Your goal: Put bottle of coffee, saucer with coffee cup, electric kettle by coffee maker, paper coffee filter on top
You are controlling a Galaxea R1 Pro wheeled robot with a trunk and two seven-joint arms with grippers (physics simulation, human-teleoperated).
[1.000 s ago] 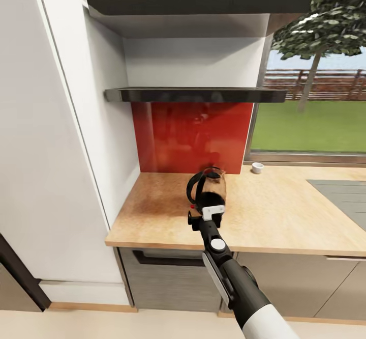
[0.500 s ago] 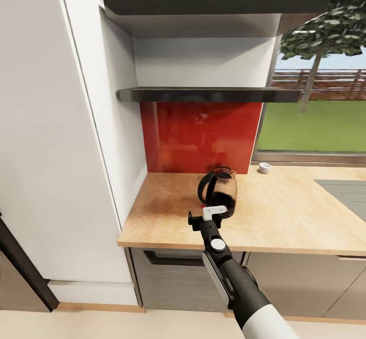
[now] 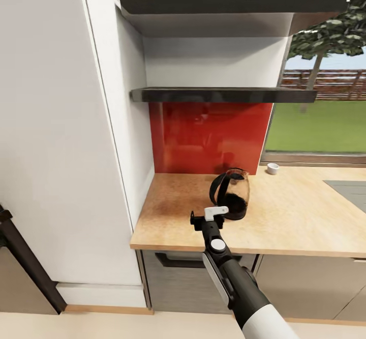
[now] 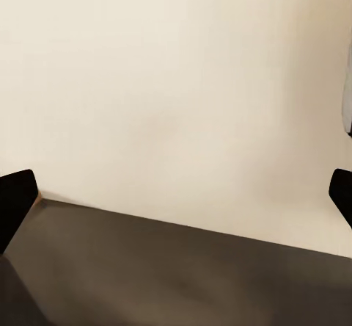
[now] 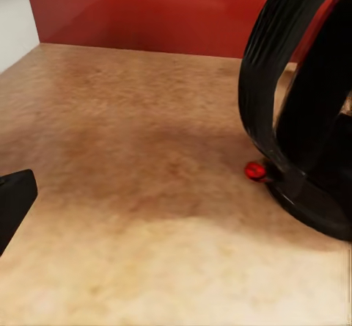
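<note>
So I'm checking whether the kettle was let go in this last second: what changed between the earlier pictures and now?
The right end effector has come off the kettle: a second ago it sat right at the kettle's base, now a gap shows and the kettle stands alone, upright on the countertop. The whole view also slid, so the camera moved. The cup by the window kept its place.

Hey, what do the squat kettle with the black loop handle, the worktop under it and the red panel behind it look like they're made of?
The squat clear kettle looks like glass: see-through body; handle and base seem glossy black plastic. The tan worktop looks like matte wood or wood-look laminate, given its mottled grain. The red wall panel looks like polished glass or acrylic, since it carries faint reflections.
</note>
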